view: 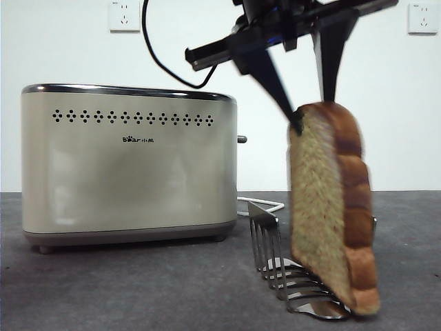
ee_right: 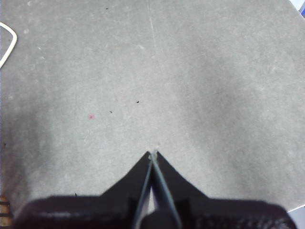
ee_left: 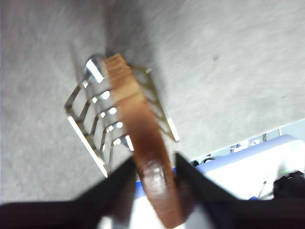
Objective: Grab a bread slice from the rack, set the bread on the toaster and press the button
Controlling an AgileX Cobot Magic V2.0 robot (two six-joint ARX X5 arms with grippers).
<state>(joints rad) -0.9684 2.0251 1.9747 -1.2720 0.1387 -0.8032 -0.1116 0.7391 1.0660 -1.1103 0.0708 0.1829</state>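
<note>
The slice of bread point(view: 331, 207) is held upright at the rack point(view: 296, 276), its lower edge clear of the wires, with my left gripper point(view: 310, 110) shut on its rounded top. From the left wrist, the brown crust point(ee_left: 147, 152) runs between the two black jaws, above the steel rack point(ee_left: 95, 124). The cream toaster point(view: 127, 169) stands to the left, and its small button point(view: 242, 139) sticks out of the narrow side facing the bread. My right gripper point(ee_right: 152, 155) is shut over bare grey table, holding nothing.
A black cable point(view: 162, 58) hangs behind the toaster, and a white cord point(view: 265, 205) lies on the table behind the rack. Two wall sockets point(view: 125, 15) sit high on the white wall. The table edge point(ee_left: 238, 143) shows past the rack in the left wrist view.
</note>
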